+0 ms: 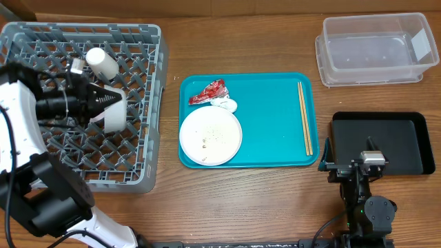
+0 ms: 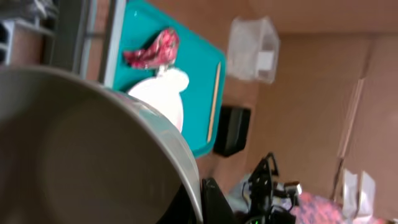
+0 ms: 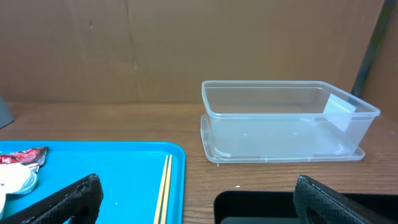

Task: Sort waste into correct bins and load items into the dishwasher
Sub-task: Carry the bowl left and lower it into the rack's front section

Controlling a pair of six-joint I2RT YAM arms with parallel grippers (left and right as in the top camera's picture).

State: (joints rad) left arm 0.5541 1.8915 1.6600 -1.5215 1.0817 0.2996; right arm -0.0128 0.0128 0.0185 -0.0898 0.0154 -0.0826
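Observation:
My left gripper is shut on the rim of a pale bowl and holds it over the grey dish rack. The bowl fills the left wrist view, with the jaws clamped on its edge. A white cup lies in the rack. On the teal tray are the red wrapper, the white scrap, the white plate with crumbs, and the chopsticks. My right gripper is open and empty by the black tray. I see a second, pink bowl in the rack, partly hidden by my left gripper.
The clear tub stands at the back right; it also shows in the right wrist view, behind the chopsticks and the black tray's edge. Bare wood lies between the tray and the rack.

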